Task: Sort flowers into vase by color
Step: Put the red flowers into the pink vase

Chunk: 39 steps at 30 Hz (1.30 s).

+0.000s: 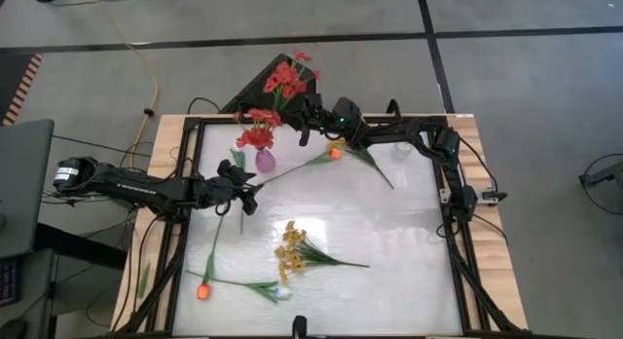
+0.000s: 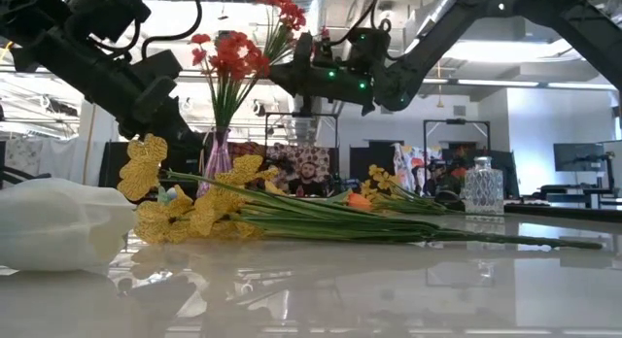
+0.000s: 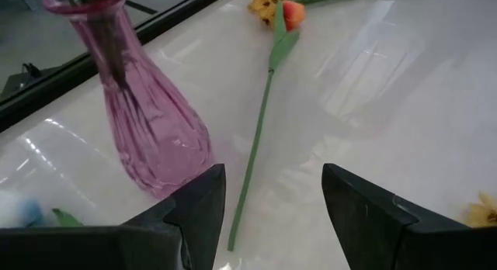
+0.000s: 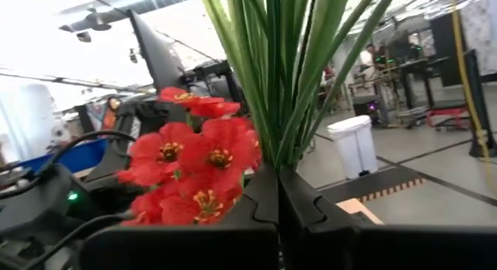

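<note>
Right gripper (image 1: 310,113), upper centre, clamps a red spray (image 1: 285,79) by its stems near the pink vase (image 1: 264,161). Light, floppy; grip low on stem. Left gripper (image 1: 251,191) half open, empty.

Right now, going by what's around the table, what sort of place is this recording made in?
Probably a robotics lab or open workshop. The white table sits in a black frame on a taped concrete floor, and the low view shows exposed ceiling ducts and workstations with monitors behind.
</note>
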### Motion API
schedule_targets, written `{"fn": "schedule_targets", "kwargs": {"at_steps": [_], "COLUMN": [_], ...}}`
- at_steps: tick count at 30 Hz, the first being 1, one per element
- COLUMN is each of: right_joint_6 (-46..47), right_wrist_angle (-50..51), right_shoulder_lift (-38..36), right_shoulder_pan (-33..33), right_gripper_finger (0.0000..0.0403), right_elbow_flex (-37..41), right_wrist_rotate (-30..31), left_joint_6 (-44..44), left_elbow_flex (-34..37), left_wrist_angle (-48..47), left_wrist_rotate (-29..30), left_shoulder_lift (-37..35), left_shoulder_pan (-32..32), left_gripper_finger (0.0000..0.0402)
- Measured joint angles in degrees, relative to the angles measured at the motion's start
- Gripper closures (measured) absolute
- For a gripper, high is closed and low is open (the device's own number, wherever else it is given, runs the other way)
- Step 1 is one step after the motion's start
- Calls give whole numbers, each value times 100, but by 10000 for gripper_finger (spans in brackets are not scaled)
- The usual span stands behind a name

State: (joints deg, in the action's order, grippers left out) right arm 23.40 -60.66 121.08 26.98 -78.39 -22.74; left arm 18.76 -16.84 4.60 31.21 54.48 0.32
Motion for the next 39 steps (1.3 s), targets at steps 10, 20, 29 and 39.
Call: {"fn": "schedule_targets", "kwargs": {"at_steps": [10, 20, 29, 39], "right_joint_6": [-2, -669, -1115, -1661], "right_wrist_angle": [-149, -132, 42, 440], "right_shoulder_lift": [0, 0, 0, 0], "right_shoulder_pan": [2, -83, -262, -281], "right_gripper_finger": [386, 384, 384, 383], "right_elbow_flex": [2, 2, 2, 2], "right_wrist_rotate": [-403, -424, -427, -441], "left_joint_6": [-517, -804, -1078, -1075], "left_elbow_flex": [0, -2, -2, -2], "left_wrist_angle": [200, 601, 874, 1019], "left_wrist_rotate": [1302, -232, -703, -1085], "left_shoulder_lift": [0, 0, 0, 0], "left_shoulder_pan": [395, 1558, 2097, 2201], "left_gripper_finger": [198, 198, 198, 198]}}
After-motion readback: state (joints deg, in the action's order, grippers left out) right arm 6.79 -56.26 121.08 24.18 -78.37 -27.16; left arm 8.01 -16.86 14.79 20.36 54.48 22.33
